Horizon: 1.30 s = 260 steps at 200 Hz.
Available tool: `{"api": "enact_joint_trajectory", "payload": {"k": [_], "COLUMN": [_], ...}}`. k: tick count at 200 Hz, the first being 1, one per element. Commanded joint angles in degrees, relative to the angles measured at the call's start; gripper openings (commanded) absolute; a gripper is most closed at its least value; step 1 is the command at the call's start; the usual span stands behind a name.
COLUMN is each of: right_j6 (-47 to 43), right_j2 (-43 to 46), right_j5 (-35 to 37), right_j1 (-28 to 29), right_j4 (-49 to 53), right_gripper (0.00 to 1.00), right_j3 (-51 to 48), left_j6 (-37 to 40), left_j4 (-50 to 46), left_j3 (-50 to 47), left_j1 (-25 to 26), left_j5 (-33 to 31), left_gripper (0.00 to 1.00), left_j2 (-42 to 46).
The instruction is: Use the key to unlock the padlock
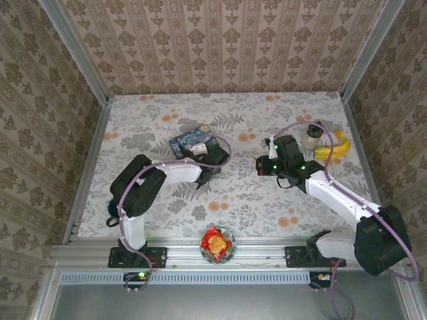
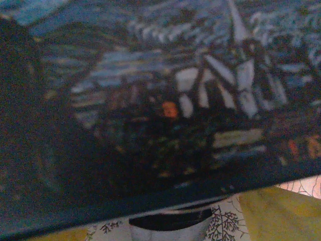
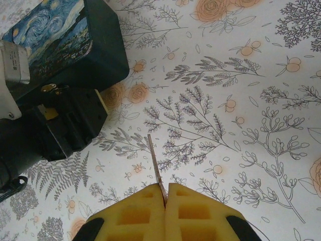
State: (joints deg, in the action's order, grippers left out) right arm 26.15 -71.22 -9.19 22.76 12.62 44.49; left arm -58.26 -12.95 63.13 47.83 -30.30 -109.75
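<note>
- Firstly, on the left, the left end effector (image 1: pixel 207 162) sits at the near right corner of the blue starry-night tin (image 1: pixel 190 141). Its yellow pads (image 2: pixel 273 216) stand wide apart and I see nothing clamped between them. Whether they touch the tin, I cannot tell.
- Just under the dark edge of the tin, between those pads, the left wrist view shows what I judge to be the padlock (image 2: pixel 170 223), a small black-and-silver thing. It is blurred and cut by the frame, so I cannot tell which way its keyhole faces.
- To do this step well, I think the left arm should close on the padlock body itself, not on the tin. It should then present the keyhole toward the right arm, so that the lock does not swing when the key pushes.
- More to the right, the right end effector (image 3: pixel 166 191) is fully closed on the key (image 3: pixel 156 163). The key sticks out as a thin blade, seen edge-on, over the bare flowered worktop (image 3: pixel 241 100), well apart from the tin.
- The key should travel left along its own axis, low and slowly, with the blade lined up to the slot before any push. A tilted entry could bend it or make it slip in the grip.
- Turning should come only when the blade is fully in.
</note>
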Motion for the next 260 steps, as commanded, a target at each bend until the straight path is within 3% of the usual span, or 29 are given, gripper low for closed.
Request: {"api": "enact_joint_trajectory", "payload": {"k": [1,52,117,146,176,260], "right_j6": [1.2,1.4,2.2,2.4,2.4,2.8], "right_j2": [-0.5,-0.4,-2.1,-2.6,-3.1,-5.3], "right_j5": [1.1,0.5,-0.5,-0.8,-0.7,-1.4], "right_j1": [-0.4,-0.5,-0.7,-0.7,-0.7,-0.6], "right_j4": [-1.4,-2.5,-5.0,-5.9,-6.3,-6.1], "right_gripper": [0.0,0.0,0.0,0.0,0.0,0.0], "right_j3": [-0.3,-0.4,-1.0,-1.2,-1.3,-2.6], "left_j6": [0.9,1.3,3.4,4.8,6.7,4.9], "left_j4": [0.1,-0.4,2.2,5.9,7.8,-0.7], "left_j3": [2.1,2.8,2.9,1.9,1.6,3.7], "left_j1": [-0.5,-0.9,-1.6,-2.1,-2.5,-2.6], "left_j5": [-1.9,-3.9,-5.6,-5.4,-5.0,2.4], "left_gripper": [0.77,0.62,0.59,0.5,0.32,0.15], "left_j2": [-1.8,-3.2,-4.7,-4.8,-4.7,-1.5]}}
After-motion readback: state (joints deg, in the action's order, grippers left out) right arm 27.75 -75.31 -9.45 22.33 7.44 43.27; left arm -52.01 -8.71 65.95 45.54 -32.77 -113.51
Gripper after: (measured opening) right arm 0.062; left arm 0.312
